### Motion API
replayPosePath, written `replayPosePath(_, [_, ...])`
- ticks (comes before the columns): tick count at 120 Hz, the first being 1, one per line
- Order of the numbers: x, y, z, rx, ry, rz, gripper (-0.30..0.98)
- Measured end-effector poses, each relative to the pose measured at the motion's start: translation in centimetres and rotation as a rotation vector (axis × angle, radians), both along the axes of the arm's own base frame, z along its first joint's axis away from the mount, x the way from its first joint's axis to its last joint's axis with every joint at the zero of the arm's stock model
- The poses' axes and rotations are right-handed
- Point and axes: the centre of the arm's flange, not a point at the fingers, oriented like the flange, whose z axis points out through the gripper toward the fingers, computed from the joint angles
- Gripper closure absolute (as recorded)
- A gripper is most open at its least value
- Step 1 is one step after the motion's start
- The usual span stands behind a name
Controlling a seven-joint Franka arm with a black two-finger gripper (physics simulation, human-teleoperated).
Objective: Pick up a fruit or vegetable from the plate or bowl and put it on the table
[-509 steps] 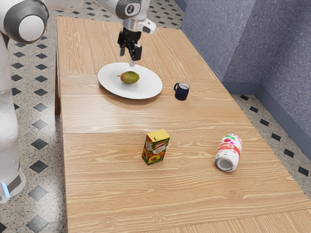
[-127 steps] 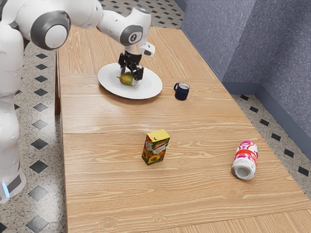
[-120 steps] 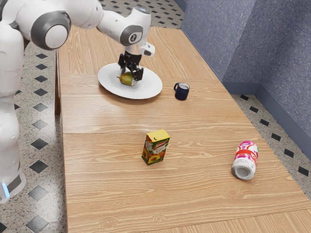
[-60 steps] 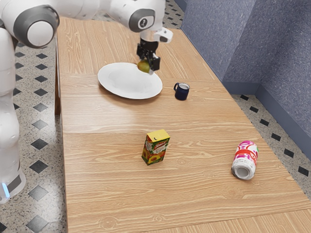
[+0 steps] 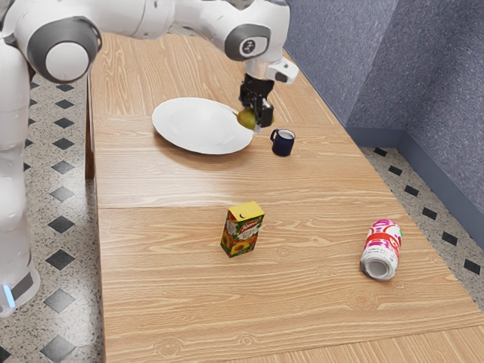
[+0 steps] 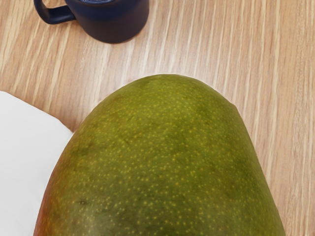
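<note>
Mango (image 5: 246, 119) in the gripper (image 5: 255, 117), between its fingers; above the table (image 5: 166, 181)

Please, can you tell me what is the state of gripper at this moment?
Gripper: closed on the mango, holding it above the table.

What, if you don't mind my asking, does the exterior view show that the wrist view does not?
The exterior view adds the arm and gripper, the yellow-topped carton, the white-and-red can, the tiled floor and the blue wall. The wrist view adds the fine yellow speckles on the mango. Both share the mango, white plate, dark blue mug and wooden table.
</note>
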Motion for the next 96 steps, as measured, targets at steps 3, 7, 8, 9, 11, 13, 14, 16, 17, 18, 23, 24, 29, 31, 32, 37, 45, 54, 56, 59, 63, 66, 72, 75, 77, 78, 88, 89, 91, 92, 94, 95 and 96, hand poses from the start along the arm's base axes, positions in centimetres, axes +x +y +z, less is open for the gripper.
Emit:
replayPosePath(3, [0.1, -0.2, 0.0, 0.000, 0.002, -0.003, 0.30])
replayPosePath(7, [0.2, -0.4, -0.1, 0.000, 0.004, -0.007, 0.30])
replayPosePath(8, [0.2, -0.4, -0.1, 0.000, 0.004, -0.008, 0.30])
replayPosePath(9, [0.3, -0.5, -0.1, 0.000, 0.004, -0.009, 0.30])
replayPosePath(11, [0.5, -0.6, -0.1, 0.001, 0.005, -0.012, 0.30])
replayPosePath(13, [0.6, -0.8, -0.1, 0.001, 0.005, -0.016, 0.30])
replayPosePath(14, [0.7, -0.9, -0.1, 0.002, 0.005, -0.018, 0.30])
replayPosePath(16, [0.9, -1.2, -0.1, 0.002, 0.006, -0.022, 0.29])
replayPosePath(17, [1.0, -1.3, -0.2, 0.002, 0.007, -0.024, 0.29])
replayPosePath(18, [1.1, -1.4, -0.1, 0.003, 0.007, -0.027, 0.30])
replayPosePath(23, [1.6, -2.1, -0.1, 0.004, 0.007, -0.039, 0.30])
replayPosePath(24, [1.6, -2.3, -0.1, 0.004, 0.007, -0.042, 0.30])
replayPosePath(29, [2.1, -3.0, -0.1, 0.005, 0.008, -0.055, 0.30])
replayPosePath(31, [2.3, -3.4, 0.0, 0.006, 0.008, -0.061, 0.30])
replayPosePath(32, [2.4, -3.6, 0.0, 0.006, 0.008, -0.065, 0.30])
replayPosePath(37, [2.8, -4.4, -0.1, 0.007, 0.010, -0.080, 0.30])
replayPosePath(45, [3.5, -5.6, -0.3, 0.009, 0.012, -0.099, 0.30])
replayPosePath(54, [4.0, -6.3, -0.6, 0.008, 0.016, -0.112, 0.30])
replayPosePath(56, [4.0, -6.4, -0.6, 0.008, 0.017, -0.113, 0.30])
replayPosePath(59, [4.1, -6.4, -0.7, 0.008, 0.018, -0.114, 0.29])
replayPosePath(63, [4.2, -6.6, -0.7, 0.007, 0.019, -0.117, 0.23])
replayPosePath(66, [4.2, -6.9, -0.7, 0.005, 0.019, -0.122, 0.19])
replayPosePath(72, [4.3, -7.4, -0.7, 0.003, 0.018, -0.130, 0.14])
replayPosePath(75, [4.3, -7.5, -0.7, 0.002, 0.017, -0.133, 0.11])
replayPosePath(77, [4.4, -7.6, -0.6, 0.002, 0.015, -0.134, 0.10])
replayPosePath(78, [4.4, -7.6, -0.6, 0.002, 0.014, -0.134, 0.10])
replayPosePath(88, [4.4, -7.6, -0.3, 0.001, 0.009, -0.133, 0.05])
replayPosePath(89, [4.4, -7.6, -0.3, 0.001, 0.009, -0.132, 0.05])
replayPosePath(91, [4.4, -7.5, -0.3, 0.001, 0.009, -0.131, 0.04])
replayPosePath(92, [4.4, -7.5, -0.2, 0.001, 0.009, -0.130, 0.04])
replayPosePath(94, [4.3, -7.4, -0.2, 0.001, 0.008, -0.129, 0.04])
replayPosePath(95, [4.3, -7.4, -0.2, 0.001, 0.008, -0.128, 0.04])
replayPosePath(96, [4.3, -7.3, -0.1, 0.001, 0.007, -0.127, 0.03])
